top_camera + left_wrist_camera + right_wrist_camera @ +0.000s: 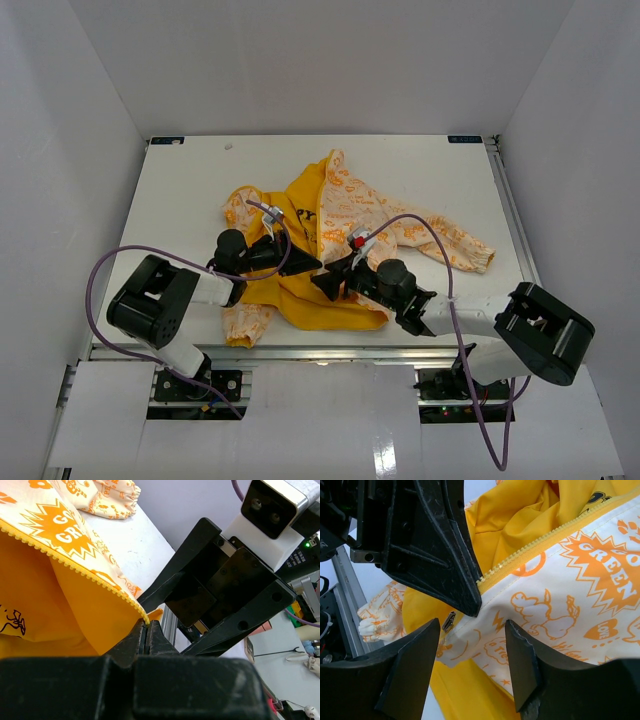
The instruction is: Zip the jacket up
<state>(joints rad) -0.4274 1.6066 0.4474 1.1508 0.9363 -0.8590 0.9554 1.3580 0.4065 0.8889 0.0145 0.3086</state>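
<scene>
Closest to the lens in the left wrist view: black two-finger left tool [147, 627], clenched tight on the bottom end of a row of yellow zipper teeth [75, 567]. Attached to those teeth: small soft jacket [345, 205] of cream-white fabric with orange print, bright yellow lining and yellow front zipper. Spread open and rumpled at the middle of the white desk [190, 180] in the top view, lining showing at its middle and 6 o'clock part, one printed sleeve stretched toward 4 o'clock, another cuff at 7 o'clock by the near edge.

Readable on the cream panel: orange sunburst [605, 567] with "GO" over "GREEN" in white capitals; in the left wrist view only "GO" and "GRE" of it. Beside it, an outline cartoon dog, a lightning bolt and a heart with lettering too small to be sure of. Black print on the lining, not legible.

Black right tool [472, 627] released, fingers well apart, hovering over the cream panel's bottom corner, zipper edge at its 12 o'clock. Small metal zipper piece [449, 621] at 9 o'clock of the gap. Left tool's tip at 11 o'clock, pinching that same edge. In the top view, both tools tip to tip near the middle of the jacket, left from 8 o'clock, right from 4 o'clock.
</scene>
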